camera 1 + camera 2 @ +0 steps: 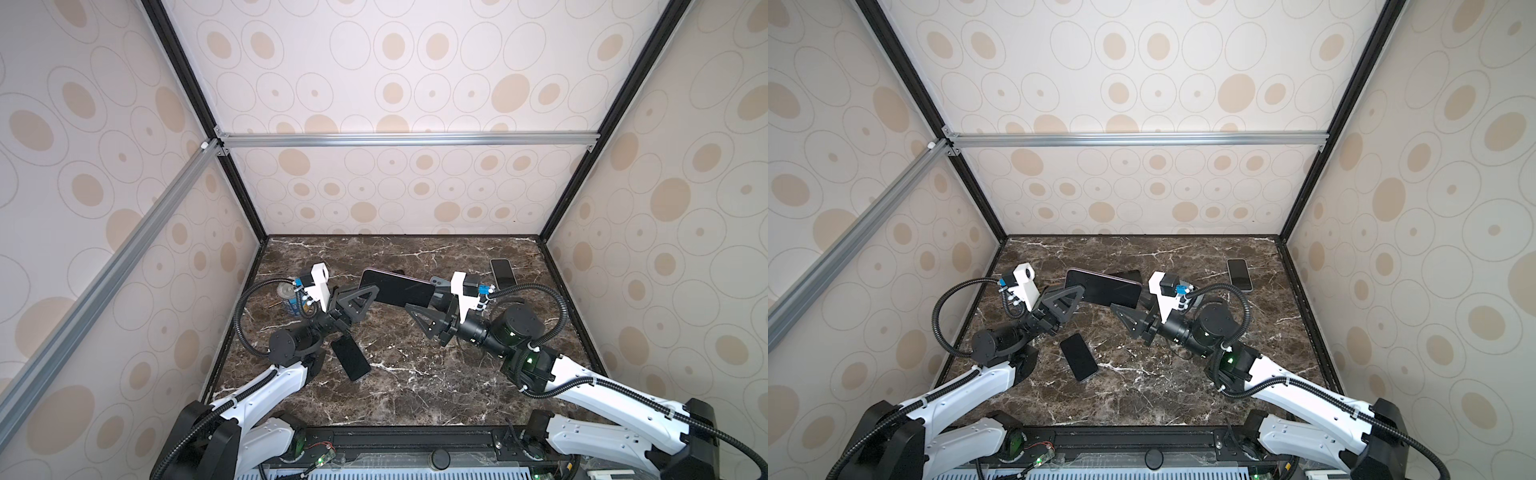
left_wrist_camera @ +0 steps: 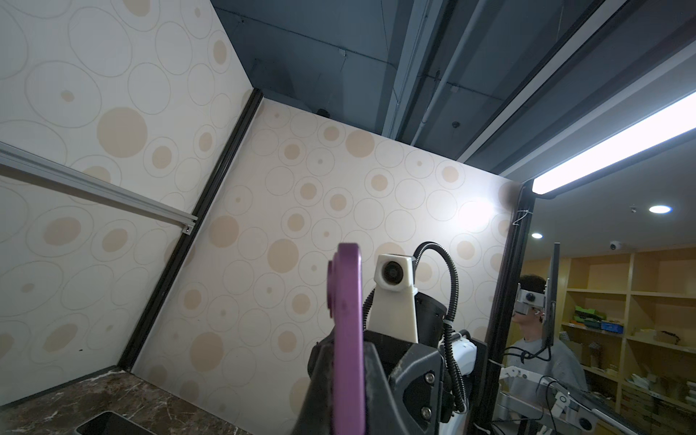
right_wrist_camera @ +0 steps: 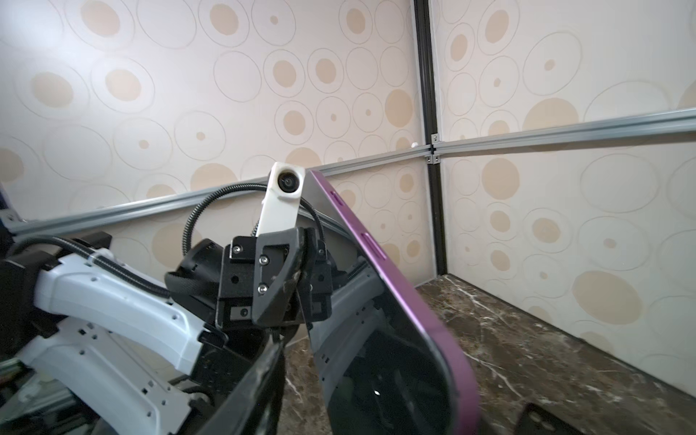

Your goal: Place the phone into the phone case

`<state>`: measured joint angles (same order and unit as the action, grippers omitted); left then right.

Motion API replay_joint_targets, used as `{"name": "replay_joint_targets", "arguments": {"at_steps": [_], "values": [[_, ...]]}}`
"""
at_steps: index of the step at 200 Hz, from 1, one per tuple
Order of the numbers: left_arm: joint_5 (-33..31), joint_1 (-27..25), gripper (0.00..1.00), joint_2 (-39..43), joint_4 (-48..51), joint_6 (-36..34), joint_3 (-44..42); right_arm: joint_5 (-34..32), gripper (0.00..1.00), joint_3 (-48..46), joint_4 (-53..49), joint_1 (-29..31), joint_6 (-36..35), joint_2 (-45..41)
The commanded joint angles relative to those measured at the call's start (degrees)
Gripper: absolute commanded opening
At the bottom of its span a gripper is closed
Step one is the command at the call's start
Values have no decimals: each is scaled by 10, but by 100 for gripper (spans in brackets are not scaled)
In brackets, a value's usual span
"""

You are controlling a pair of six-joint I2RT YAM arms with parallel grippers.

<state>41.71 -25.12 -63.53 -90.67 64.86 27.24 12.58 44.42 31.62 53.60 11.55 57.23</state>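
Smartphone, slim, purple-edged and dark-glassed, hangs clear of the brown marble-patterned tabletop. Its long axis runs from 9 o'clock to about 3 o'clock in both top views, with the dark face turned up toward those cameras. At its 9 o'clock end the left gripper is clamped tight across the thin body. The left wrist view shows the purple edge pinched between the black fingers.

At the 3 o'clock end the right gripper straddles the body with its jaws partway apart. In the right wrist view one black finger stands off the glass with a gap showing. The opposite finger is hidden behind the smartphone, so no grip is evident there.

A flat black phone case appears to lie on the tabletop just past the smartphone at 12 o'clock, mostly hidden by it. Both arms are equally near, but only the left seems to carry the weight. The coming move likely turns on the right jaws meeting their end squarely.
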Motion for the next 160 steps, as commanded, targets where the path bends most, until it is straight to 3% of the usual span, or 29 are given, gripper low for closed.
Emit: {"name": "replay_joint_targets", "arguments": {"at_steps": [1, 18, 64, 87, 111, 117, 132, 160], "values": [[-2, 3, 0, 8, -148, 29, 8, 70, 40, 19, 49, 5, -7, -5], [-4, 3, 0, 8, -148, 33, 8, 96, 26, 22, 55, 5, 3, -7], [1, 2, 0, 8, -149, 35, 8, 137, 17, 27, 93, 6, 30, 5], [4, 1, 0, 9, -149, 35, 8, 142, 0, 31, 113, 5, 39, 11], [18, 1, 0, 13, -149, 26, 10, 138, 0, 34, 116, 5, 44, 10], [26, 2, 9, 13, -148, 22, 11, 129, 0, 34, 114, 5, 47, 8], [45, 4, 44, 15, -149, 9, 18, 120, 0, 34, 104, 5, 46, 4], [45, 19, 60, 26, -149, 1, 18, 124, 0, 32, 79, -1, 49, -17]]}}
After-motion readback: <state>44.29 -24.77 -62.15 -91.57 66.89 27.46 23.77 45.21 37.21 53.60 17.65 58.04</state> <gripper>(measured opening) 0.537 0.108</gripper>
